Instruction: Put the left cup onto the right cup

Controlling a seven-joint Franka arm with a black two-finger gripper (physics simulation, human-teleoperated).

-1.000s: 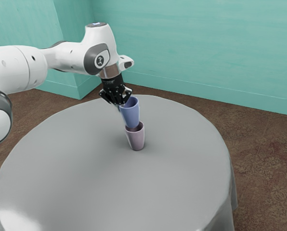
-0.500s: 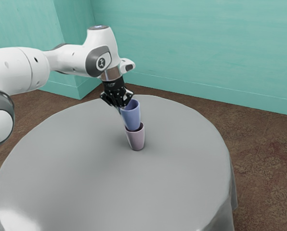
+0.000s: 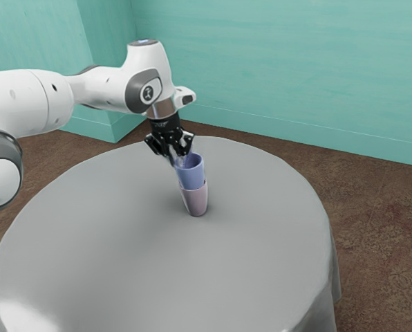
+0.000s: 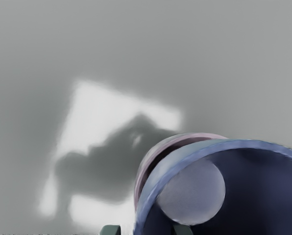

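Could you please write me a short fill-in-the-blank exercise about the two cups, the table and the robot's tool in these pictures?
1. The light blue plastic cup sits ____ the pale pink plastic cup.
2. The pale pink plastic cup stands upright on the round grey ____.
3. The black two-finger tool is at the ____ of the light blue plastic cup.

Missing words: inside; table; rim
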